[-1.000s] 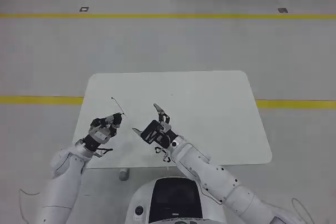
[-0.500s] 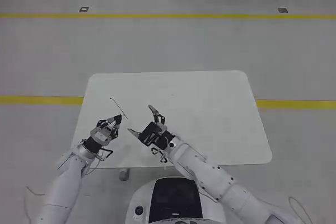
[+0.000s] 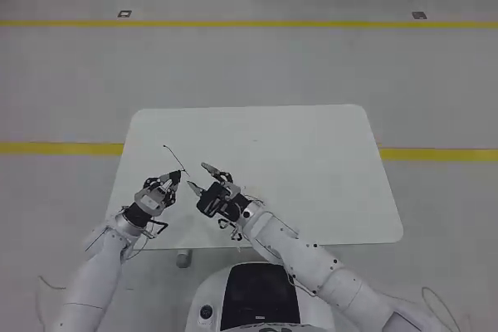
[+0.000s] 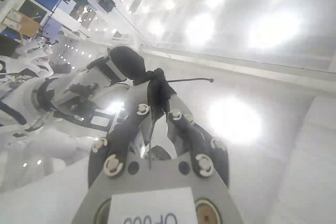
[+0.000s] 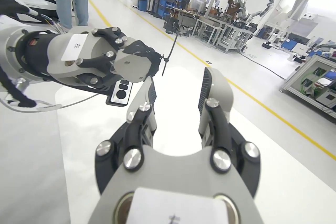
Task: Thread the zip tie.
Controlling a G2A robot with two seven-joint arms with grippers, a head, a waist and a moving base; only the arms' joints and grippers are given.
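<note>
Pinching the thin black zip tie (image 5: 172, 47) partway along, our left tool (image 5: 155, 62) holds it above the table (image 3: 315, 166). We judge the zip tie light, springy and slippery, best taken near its free tip. Just right of the zip tie, our right tool (image 5: 178, 83) hangs spread and empty.

The black zip tie (image 5: 172, 48) looks like matt plastic; the white table (image 3: 315, 166) is smooth.
</note>
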